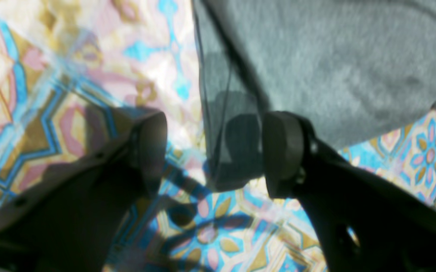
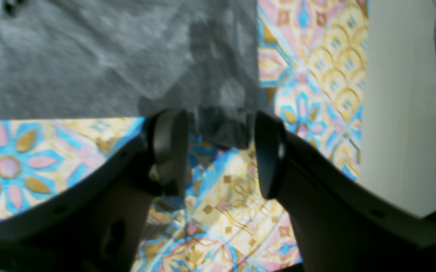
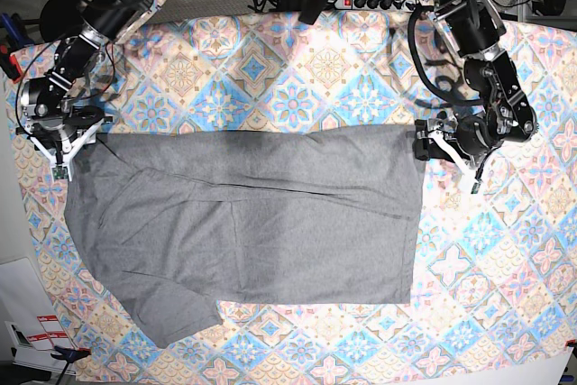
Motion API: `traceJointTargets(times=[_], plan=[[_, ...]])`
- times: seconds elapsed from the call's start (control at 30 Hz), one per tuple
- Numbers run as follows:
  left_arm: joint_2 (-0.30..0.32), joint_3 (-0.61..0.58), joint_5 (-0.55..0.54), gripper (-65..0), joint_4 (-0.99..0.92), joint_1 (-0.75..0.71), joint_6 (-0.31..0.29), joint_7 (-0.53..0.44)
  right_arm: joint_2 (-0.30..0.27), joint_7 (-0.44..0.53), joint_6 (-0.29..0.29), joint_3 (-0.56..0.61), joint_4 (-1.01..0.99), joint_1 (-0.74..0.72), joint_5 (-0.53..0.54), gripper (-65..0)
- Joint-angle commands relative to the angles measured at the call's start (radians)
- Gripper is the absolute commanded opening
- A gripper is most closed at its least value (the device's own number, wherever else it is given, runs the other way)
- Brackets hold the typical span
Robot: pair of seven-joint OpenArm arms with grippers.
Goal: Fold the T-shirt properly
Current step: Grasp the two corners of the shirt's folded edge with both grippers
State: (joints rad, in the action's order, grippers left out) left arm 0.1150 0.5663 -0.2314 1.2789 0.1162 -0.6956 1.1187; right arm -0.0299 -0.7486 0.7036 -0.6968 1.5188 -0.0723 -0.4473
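The grey T-shirt lies spread flat on the patterned tablecloth, with one sleeve pointing to the near left. My left gripper is at the shirt's far right corner. In the left wrist view that gripper is open, and the shirt's corner lies loose between the fingers. My right gripper is at the far left corner. In the right wrist view it also stands open, with a flap of the shirt reaching between its fingers and a gap on each side.
The tablecloth covers most of the table. A power strip and cables run along the back edge. Papers and a red clamp sit at the near left corner. A pale flat surface lies beyond the cloth's edge in the right wrist view.
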Motion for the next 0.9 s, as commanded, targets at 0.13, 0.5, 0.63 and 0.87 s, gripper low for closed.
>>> traceJointTargets(times=[0.13, 0.5, 0.63, 0.87], plan=[[-0.008, -0.065, -0.013, -25.6, 0.014, 0.017, -0.003, -0.009, -0.002, -0.029, -0.005, -0.002, 0.090, -0.008, 0.003, -37.2], [-0.004, -0.093, -0.013, -25.7, -0.118, 0.035, -0.003, -0.048, -0.005, -0.068, -0.005, -0.113, 0.029, -0.073, 0.031, -37.1], [0.009, -0.093, -0.013, -25.7, -0.118, 0.033, -0.003, -0.048, -0.026, -0.133, -0.005, -0.211, -0.099, -0.157, 0.035, -34.7], [0.012, -0.094, -0.015, -25.7, -0.118, 0.015, -0.003, -0.055, -0.114, -0.121, -0.005, -0.222, -0.234, -0.194, 0.049, -27.6]])
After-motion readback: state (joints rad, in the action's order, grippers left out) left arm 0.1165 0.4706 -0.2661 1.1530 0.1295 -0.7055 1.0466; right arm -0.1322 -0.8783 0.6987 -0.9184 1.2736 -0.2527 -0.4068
